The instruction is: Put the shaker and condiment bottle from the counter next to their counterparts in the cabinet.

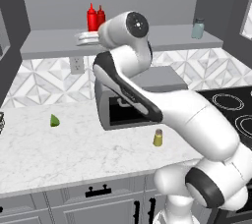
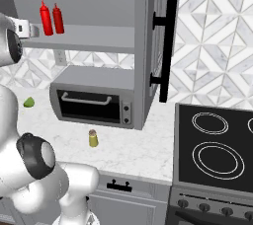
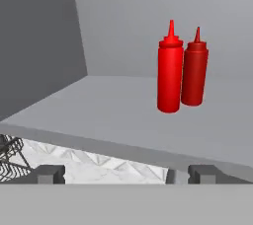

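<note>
Two near-identical red condiment bottles stand close together on the cabinet shelf [image 3: 99, 110]: a brighter, nearer one [image 3: 170, 71] [image 1: 91, 16] [image 2: 46, 18] and a darker one [image 3: 194, 68] [image 1: 100, 15] [image 2: 58, 18] behind it. My gripper [image 3: 126, 174] [image 1: 84, 39] [image 2: 27, 29] hovers at the shelf's front edge, a little short of the bottles, open with nothing between its fingers. The olive-yellow shaker [image 1: 158, 137] [image 2: 93, 138] stands upright on the marble counter [image 1: 74, 149] in front of the toaster oven. A pale teal-grey shaker [image 1: 198, 28] sits at the shelf's right end.
A grey toaster oven [image 1: 128, 105] [image 2: 94, 100] sits on the counter under the shelf. A green lime wedge [image 1: 54, 120] [image 2: 29, 102] lies to the left. The cabinet door with black handle [image 2: 168, 46] hangs open. A black stove [image 2: 217, 145] is at the right, a wire rack [image 3: 10, 160] at the left.
</note>
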